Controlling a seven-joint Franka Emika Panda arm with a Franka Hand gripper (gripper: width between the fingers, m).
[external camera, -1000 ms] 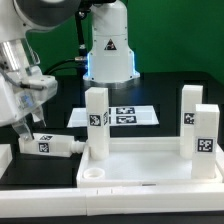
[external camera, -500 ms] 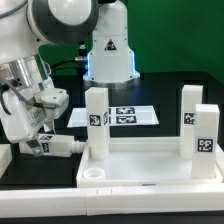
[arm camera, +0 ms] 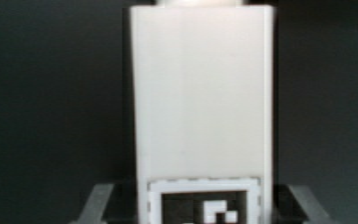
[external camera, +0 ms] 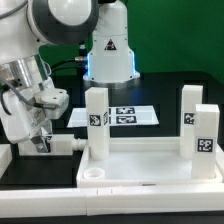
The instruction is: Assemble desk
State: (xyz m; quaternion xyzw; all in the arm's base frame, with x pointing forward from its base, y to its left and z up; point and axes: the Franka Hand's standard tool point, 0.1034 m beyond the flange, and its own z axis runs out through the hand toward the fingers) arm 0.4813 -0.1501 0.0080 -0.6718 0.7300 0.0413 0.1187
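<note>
My tool [external camera: 38, 143] is down low around the loose leg [external camera: 62, 145], which lies flat on the worktop [external camera: 160, 90]. I cannot tell if it grips. The desk top [external camera: 150, 165] sits near, three legs standing, one socket [external camera: 92, 174] open for this one.

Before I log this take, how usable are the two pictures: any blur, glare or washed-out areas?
Exterior view: fairly sharp, but the white plastic desk top with raised rim and its upright white square legs look washed out, edges faint; hand is well lit. Wrist view: soft overall; the white square leg lying on the table fills about the middle third of the frame, its black-and-white tag blurred.
</note>
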